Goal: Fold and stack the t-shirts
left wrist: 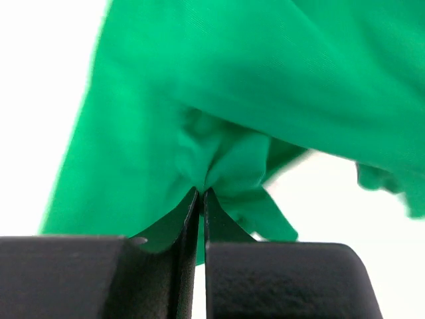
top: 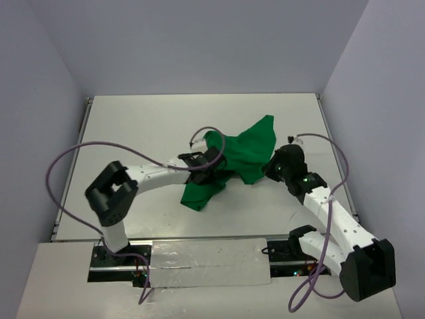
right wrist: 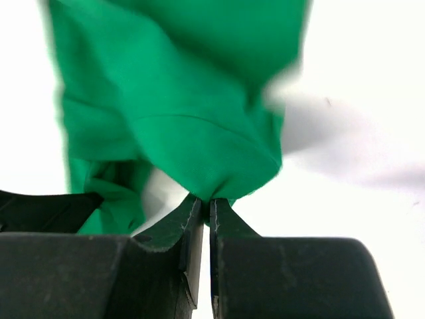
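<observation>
The bright green t-shirt (top: pixel 242 149) sits a little right of the middle of the white tabletop (top: pixel 139 126), crumpled rather than spread flat, and both arms have hold of it. It is plain cloth with no print or marking that I can see. From above it reads as a wide, uneven shape: one pointed corner reaches toward the far right, and a narrower flap trails toward the near edge on the left side, with darker folds running between them. The left claw (left wrist: pixel 201 193) is pressed together on the shirt's left part, its two black fingers nearly touching, and the cloth puckers into a small tight knot right at their tips, creases fanning out from it. The right claw (right wrist: pixel 206 199) is likewise squeezed closed on the shirt's right edge, pinching a rounded, doubled-over lip of fabric where a stitched hem line curves across. In that right wrist view a soft grey shadow lies on the tabletop just beside the pinched fold, and the cloth's outer edges are blurred. A purple cable (top: pixel 66 156) loops out from the left arm over the tabletop's left side.
</observation>
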`<state>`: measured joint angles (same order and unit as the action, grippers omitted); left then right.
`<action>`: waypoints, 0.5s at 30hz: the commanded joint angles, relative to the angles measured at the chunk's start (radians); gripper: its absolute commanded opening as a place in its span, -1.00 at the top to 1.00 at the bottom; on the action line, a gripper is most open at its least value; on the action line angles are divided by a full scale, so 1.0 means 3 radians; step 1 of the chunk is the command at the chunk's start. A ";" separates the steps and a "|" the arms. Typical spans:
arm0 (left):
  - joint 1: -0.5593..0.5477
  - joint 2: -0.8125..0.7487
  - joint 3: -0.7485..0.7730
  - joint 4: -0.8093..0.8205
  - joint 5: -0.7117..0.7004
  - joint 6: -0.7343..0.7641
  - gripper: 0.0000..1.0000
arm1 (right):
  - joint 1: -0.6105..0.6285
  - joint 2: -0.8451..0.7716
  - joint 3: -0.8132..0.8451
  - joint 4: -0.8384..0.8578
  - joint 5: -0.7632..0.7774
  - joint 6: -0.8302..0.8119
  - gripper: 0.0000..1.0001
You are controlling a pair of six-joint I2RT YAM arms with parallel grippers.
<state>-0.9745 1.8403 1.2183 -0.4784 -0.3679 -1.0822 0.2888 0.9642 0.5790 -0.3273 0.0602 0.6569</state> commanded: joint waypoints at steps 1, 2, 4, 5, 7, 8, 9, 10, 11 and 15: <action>0.0203 -0.0901 -0.0093 -0.0445 -0.0547 0.0530 0.79 | -0.0075 -0.0261 0.0834 -0.0256 0.0065 -0.0228 0.82; 0.0245 -0.1080 -0.0121 -0.0499 -0.0600 0.0653 0.79 | -0.0089 -0.0276 0.1010 -0.0308 0.0039 -0.0269 0.82; 0.0322 -0.1406 -0.0182 -0.0573 -0.0641 0.0837 0.79 | -0.0109 -0.0320 0.1279 -0.0402 0.0018 -0.0322 0.82; 0.0369 -0.1605 -0.0223 -0.0619 -0.0648 0.0926 0.79 | -0.0126 -0.0356 0.1409 -0.0469 0.0035 -0.0350 0.82; 0.0467 -0.2012 -0.0341 -0.0693 -0.0607 0.1074 0.79 | -0.0182 -0.0462 0.1534 -0.0595 0.0074 -0.0407 0.82; 0.0495 -0.2147 -0.0394 -0.0714 -0.0586 0.1104 0.79 | -0.0208 -0.0546 0.1592 -0.0638 0.0103 -0.0419 0.82; 0.0525 -0.2285 -0.0455 -0.0730 -0.0575 0.1121 0.79 | -0.0252 -0.0587 0.1616 -0.0679 0.0115 -0.0434 0.82; 0.0572 -0.2449 -0.0583 -0.0741 -0.0536 0.1135 0.79 | -0.0301 -0.0644 0.1619 -0.0724 0.0100 -0.0445 0.82; 0.0605 -0.2614 -0.0681 -0.0749 -0.0491 0.1141 0.79 | -0.0346 -0.0690 0.1610 -0.0767 0.0087 -0.0447 0.82; 0.0697 -0.2965 -0.0905 -0.0734 -0.0425 0.1157 0.79 | -0.0410 -0.0826 0.1508 -0.0800 -0.0029 -0.0402 0.82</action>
<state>-0.7905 0.9973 1.0090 -0.6538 -0.5122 -0.7855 0.1841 0.7402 1.0363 -0.5146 0.0706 0.5518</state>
